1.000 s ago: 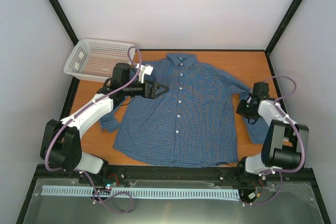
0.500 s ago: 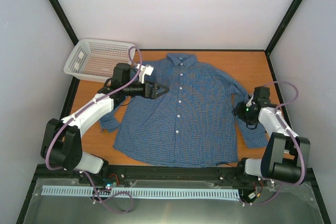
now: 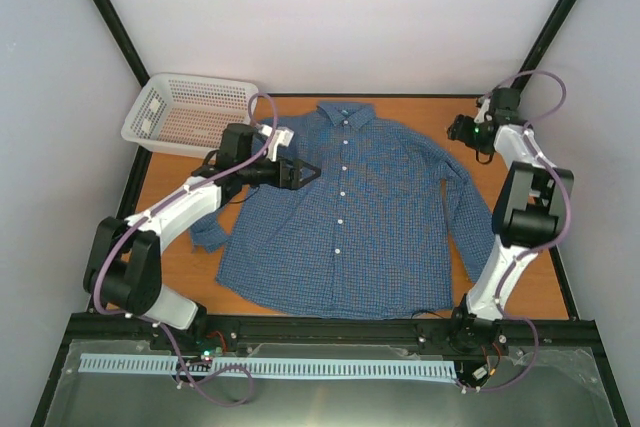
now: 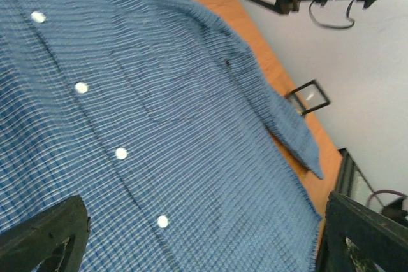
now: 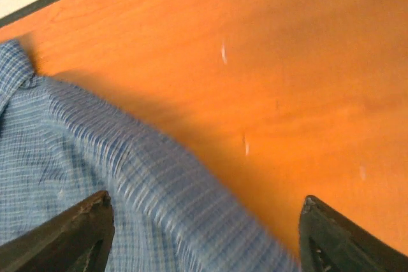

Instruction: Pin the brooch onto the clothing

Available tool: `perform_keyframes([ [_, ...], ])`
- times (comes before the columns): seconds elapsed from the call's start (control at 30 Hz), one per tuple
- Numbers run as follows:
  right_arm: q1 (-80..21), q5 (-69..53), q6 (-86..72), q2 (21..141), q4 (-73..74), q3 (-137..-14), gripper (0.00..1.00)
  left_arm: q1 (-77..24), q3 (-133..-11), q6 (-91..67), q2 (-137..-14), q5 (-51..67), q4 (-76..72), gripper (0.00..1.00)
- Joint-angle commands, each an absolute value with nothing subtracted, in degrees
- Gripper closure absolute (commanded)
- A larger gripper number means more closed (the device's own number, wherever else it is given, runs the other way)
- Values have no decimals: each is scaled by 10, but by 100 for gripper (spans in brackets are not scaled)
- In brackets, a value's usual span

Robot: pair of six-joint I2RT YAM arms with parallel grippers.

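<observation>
The clothing (image 3: 345, 212), a blue fine-checked shirt with white buttons, lies flat and face up on the orange table (image 3: 165, 257). My left gripper (image 3: 303, 173) hovers open over the shirt's chest beside the button row, and its wrist view shows checked cloth (image 4: 191, 132) between the wide-apart fingers (image 4: 44, 237). My right gripper (image 3: 456, 131) is at the far right, above the shirt's shoulder edge (image 5: 159, 183) and bare table. It is open and holds nothing. I cannot pick out the brooch in any view.
A white mesh basket (image 3: 190, 112) stands at the back left corner. A small black square box (image 4: 309, 97) lies on the table next to the shirt's right sleeve. Black frame posts and white walls enclose the table.
My right arm has swung from the shirt's right sleeve up to the far right back, and its jaws went from shut to open. My left arm has hardly moved.
</observation>
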State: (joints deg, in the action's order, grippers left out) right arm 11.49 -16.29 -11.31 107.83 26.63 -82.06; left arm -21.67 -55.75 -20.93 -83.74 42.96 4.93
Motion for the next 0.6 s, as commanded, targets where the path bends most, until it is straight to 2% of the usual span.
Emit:
perform_keyframes([
  [0.0, 108, -174, -68, 1194, 293, -944, 29, -220, -576, -167, -879, 378, 74, 0],
  [0.07, 97, -184, -48, 1249, 306, -990, 34, -220, -581, -159, -893, 368, 80, 0],
  [0.23, 65, -216, -12, 1321, 334, -1068, 41, -220, -589, -149, -935, 354, 89, 0],
  [0.33, 49, -232, 1, 1338, 341, -1077, 40, -221, -584, -149, -946, 354, 89, 0],
  [0.47, 42, -236, 3, 1345, 341, -1060, 32, -221, -579, -148, -951, 356, 105, 0],
  [0.57, 37, -218, 8, 1359, 365, -1065, 31, -221, -580, -149, -957, 361, 105, 0],
])
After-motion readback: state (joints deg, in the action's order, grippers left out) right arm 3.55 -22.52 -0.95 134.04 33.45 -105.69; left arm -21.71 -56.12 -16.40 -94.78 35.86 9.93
